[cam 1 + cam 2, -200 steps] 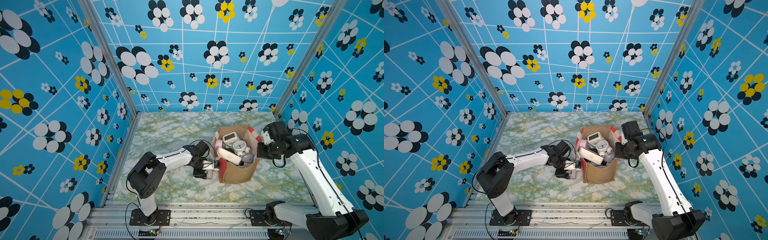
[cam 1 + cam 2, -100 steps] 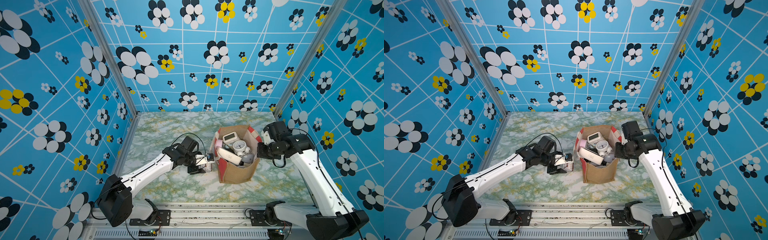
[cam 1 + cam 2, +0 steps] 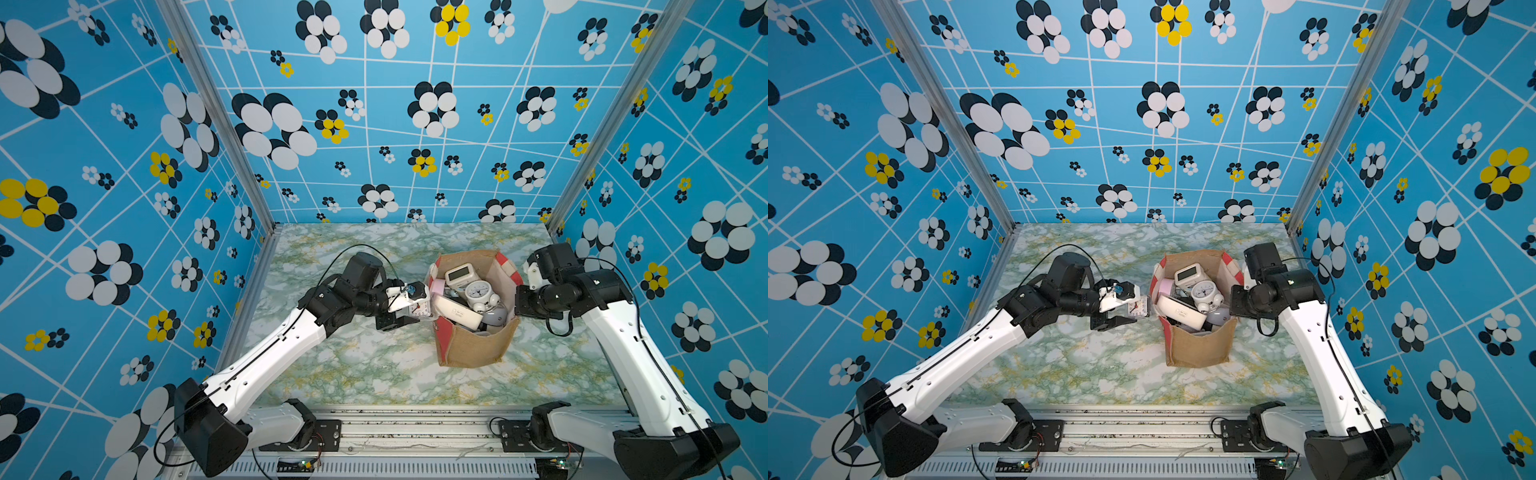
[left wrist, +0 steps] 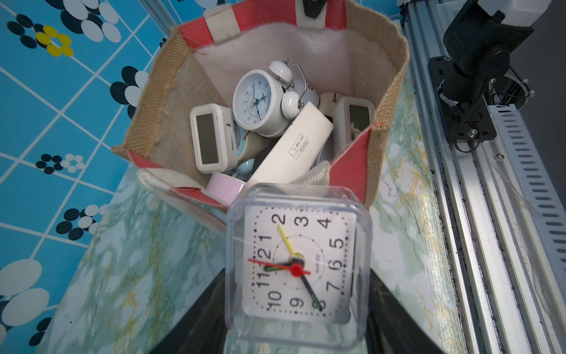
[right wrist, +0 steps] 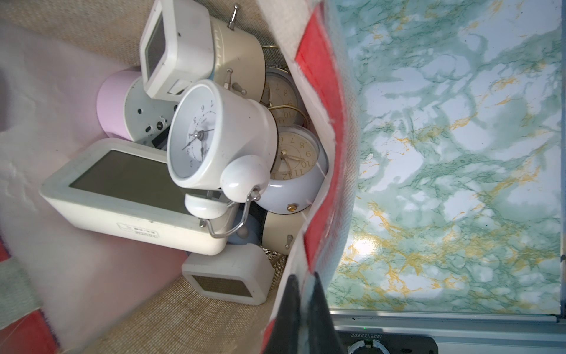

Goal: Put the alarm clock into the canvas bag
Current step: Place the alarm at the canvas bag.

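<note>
On the marbled table (image 3: 374, 374) stands the open canvas bag (image 3: 473, 349), its right rim pinched by the clenched right jaws, while the left jaws grasp a clear-cased alarm clock (image 4: 297, 266) between them, just outside the bag's left rim.

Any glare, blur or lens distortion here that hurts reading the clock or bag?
In both top views the wide lens splays the wall posts; canvas bag sharp. Left wrist view: the held square clock crisp, clear case faintly reflective. Right wrist view: glare spot on the table; near fingers dark and soft.
</note>
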